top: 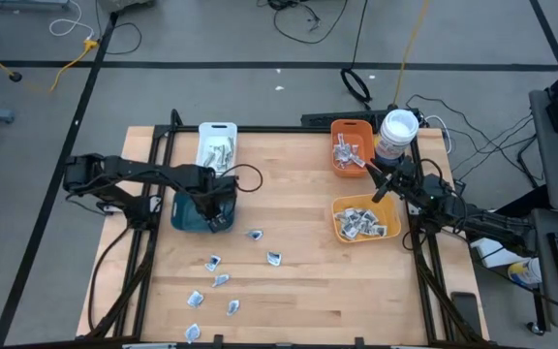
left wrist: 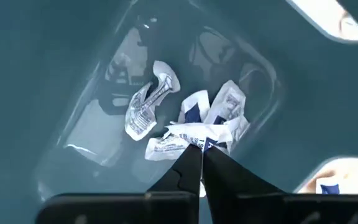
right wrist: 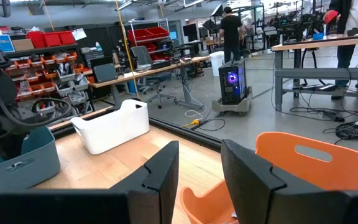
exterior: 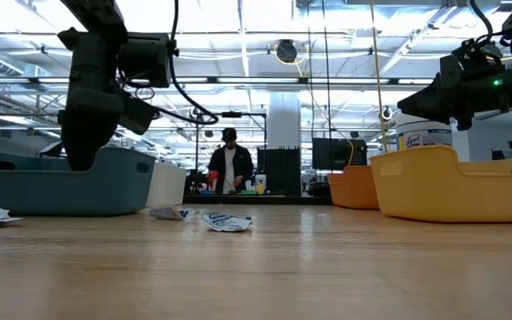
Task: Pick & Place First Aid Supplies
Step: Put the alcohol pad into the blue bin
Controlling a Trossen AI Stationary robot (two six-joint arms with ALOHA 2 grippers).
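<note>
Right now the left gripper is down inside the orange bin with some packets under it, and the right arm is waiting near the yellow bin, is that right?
Not quite: the bin is teal, not orange. The high view shows the left gripper over the teal bin, and the left wrist view shows its teal floor with packets below the shut fingers. The right gripper does wait near the yellow bin.

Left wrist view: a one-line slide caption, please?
Shut left gripper poised inside the teal bin above crumpled white packets.
</note>
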